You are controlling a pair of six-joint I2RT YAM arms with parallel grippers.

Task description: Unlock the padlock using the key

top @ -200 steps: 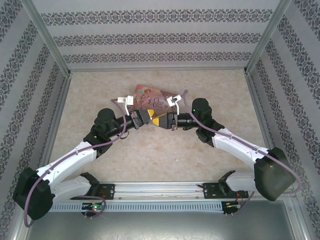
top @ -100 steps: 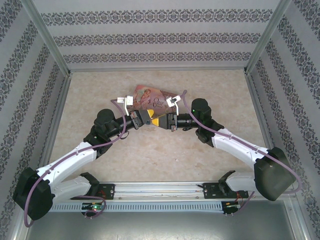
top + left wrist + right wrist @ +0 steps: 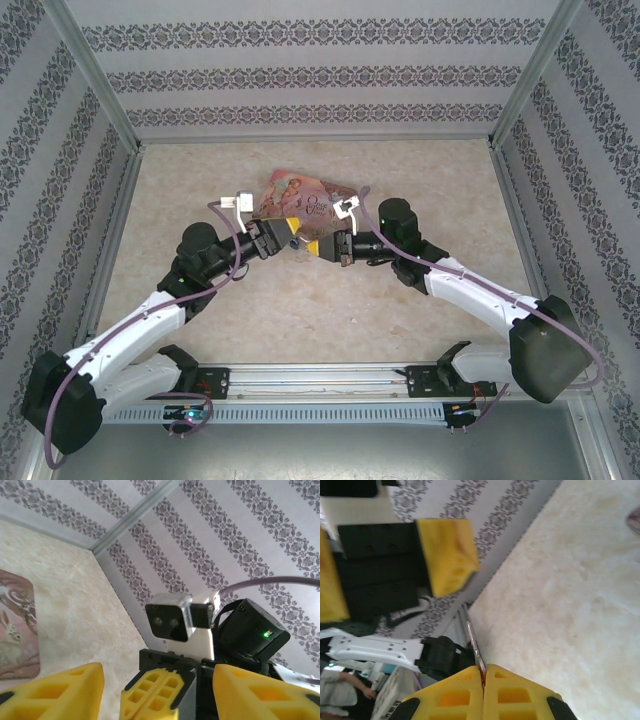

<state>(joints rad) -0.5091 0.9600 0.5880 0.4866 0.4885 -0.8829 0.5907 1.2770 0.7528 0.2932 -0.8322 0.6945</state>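
My right gripper (image 3: 483, 672) is shut on the key (image 3: 474, 645), whose thin silver blade sticks out from between the yellow pads. It is raised above the table beside the pink tin (image 3: 310, 197). My left gripper (image 3: 157, 692) is open, its yellow fingers (image 3: 55, 692) spread wide. The right gripper's closed tips (image 3: 152, 697) point into the gap between them. From above, the left gripper (image 3: 284, 236) and right gripper (image 3: 314, 246) face each other closely. The teal-blue padlock is visible between them from above.
The pink illustrated tin (image 3: 15, 630) lies flat on the beige table just behind both grippers. Patterned walls (image 3: 320, 75) with metal corner posts close in the table on three sides. Open table surface (image 3: 330, 310) lies between the grippers and the arm bases.
The left arm has drawn back to the left and its fingers now stand spread. The right gripper has barely moved and is now shut on the key.
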